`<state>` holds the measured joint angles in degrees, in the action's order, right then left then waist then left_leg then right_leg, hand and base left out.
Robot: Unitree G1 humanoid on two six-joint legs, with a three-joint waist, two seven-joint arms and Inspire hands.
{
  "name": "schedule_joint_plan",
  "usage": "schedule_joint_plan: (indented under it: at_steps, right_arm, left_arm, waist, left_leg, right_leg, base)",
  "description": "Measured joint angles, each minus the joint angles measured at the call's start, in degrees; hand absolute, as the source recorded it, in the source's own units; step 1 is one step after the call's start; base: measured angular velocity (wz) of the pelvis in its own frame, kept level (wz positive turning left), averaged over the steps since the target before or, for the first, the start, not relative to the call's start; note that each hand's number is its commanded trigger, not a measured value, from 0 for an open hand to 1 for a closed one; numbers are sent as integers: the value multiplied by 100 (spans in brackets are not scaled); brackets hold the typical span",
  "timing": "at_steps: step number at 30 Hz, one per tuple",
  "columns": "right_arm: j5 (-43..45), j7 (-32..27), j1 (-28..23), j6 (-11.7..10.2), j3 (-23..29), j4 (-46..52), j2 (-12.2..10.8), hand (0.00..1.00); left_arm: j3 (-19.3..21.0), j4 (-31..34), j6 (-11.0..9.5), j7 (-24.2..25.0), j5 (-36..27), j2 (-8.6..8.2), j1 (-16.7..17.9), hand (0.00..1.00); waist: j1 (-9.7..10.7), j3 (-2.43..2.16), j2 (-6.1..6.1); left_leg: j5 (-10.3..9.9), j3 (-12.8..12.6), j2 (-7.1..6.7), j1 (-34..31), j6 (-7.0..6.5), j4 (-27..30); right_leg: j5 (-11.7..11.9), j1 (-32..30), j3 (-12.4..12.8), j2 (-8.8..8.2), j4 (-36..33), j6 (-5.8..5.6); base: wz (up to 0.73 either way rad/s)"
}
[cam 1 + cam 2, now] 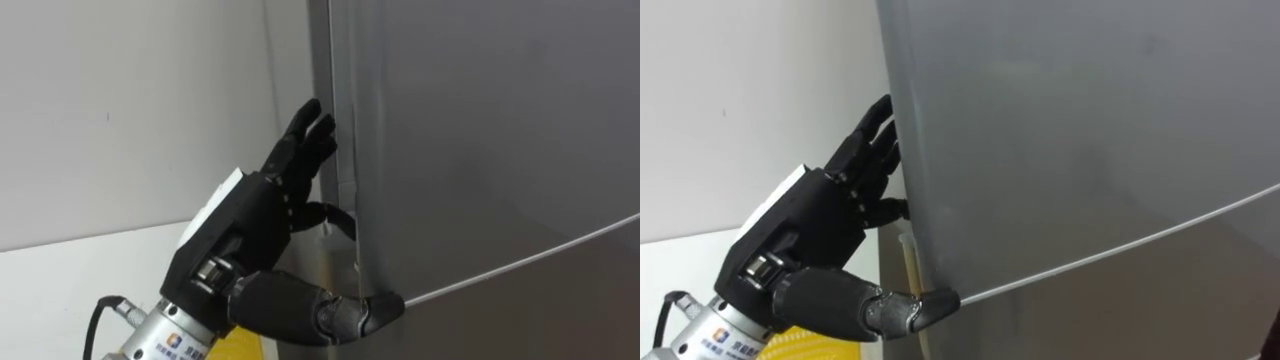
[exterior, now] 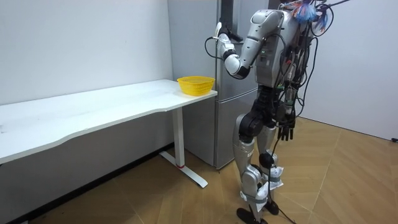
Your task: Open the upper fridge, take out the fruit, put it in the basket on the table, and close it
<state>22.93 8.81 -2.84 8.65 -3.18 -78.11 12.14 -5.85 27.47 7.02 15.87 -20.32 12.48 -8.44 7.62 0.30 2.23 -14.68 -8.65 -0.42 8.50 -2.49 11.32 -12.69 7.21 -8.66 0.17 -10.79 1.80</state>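
I stand close in front of a tall grey fridge [image 2: 194, 43]. My left hand [image 1: 255, 215] is raised to the left edge of its upper door [image 1: 480, 130]. The fingers [image 1: 308, 135] reach along and behind that edge, and the thumb [image 1: 365, 312] curls round onto the door's front, just above the pale seam [image 1: 520, 262] over the lower door [image 1: 570, 315]. The door looks shut or barely ajar, so the fridge's inside is hidden. In the room view my right hand [image 2: 286, 132] hangs at my side with relaxed fingers, holding nothing.
A yellow basket [image 2: 196, 84] sits on the near end of a long white table [image 2: 93, 109], right beside the fridge and below my left arm. A white wall runs behind the table. Wooden floor lies open behind me.
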Motion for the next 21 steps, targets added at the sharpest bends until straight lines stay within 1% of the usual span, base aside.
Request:
schedule_joint_plan:
  at_steps: [4, 9, 13, 16, 19, 21]
  right_arm:
    - [-34, 0, -5, -49, -10, -1, 1, 0]
    - [-107, -74, 7, -148, -8, -26, 7, 0]
    - [-144, -179, 1, -163, -8, -81, 13, 0]
    - [-273, -185, -42, -162, -9, -82, 14, 0]
    - [-282, -176, -65, -162, 3, -109, 18, 0]
    - [-280, -162, -69, -161, 10, -113, 18, 0]
  left_arm:
    - [-9, 0, -6, -1, -30, 1, 0, 0]
    - [-140, 0, -71, -53, -28, 25, -31, 0]
    - [-178, 0, -100, -64, -29, 32, -45, 0]
    - [-224, 0, -110, -65, -30, 96, -115, 0]
    - [-233, 0, -111, -34, -30, 131, -180, 0]
    - [-229, -1, -111, -7, -31, 135, -185, 0]
  waist:
    - [5, 1, -2]
    - [17, 0, 6]
    - [27, -3, 24]
    - [40, 1, 39]
    - [97, 9, 66]
    - [154, 10, 74]
  left_leg:
    - [0, -1, -1, 0, 0, -2]
    - [0, -5, -3, -21, 0, 0]
    - [0, -52, -4, -19, 0, 1]
    - [0, -62, -8, -36, 0, 1]
    - [2, -72, -9, -77, -4, 0]
    - [6, -133, -8, -85, -10, -2]
  right_leg:
    - [3, 0, 9, 0, 3, -4]
    - [6, -35, 23, 0, 15, -9]
    - [10, -48, 68, -1, 14, -16]
    - [15, -67, 73, -6, 13, -24]
    - [41, -69, 76, -5, 16, -41]
    - [49, -72, 90, -10, 16, -47]
  base:
    - [0]
    - [0]
    - [-5]
    - [0]
    - [4]
    - [-2]
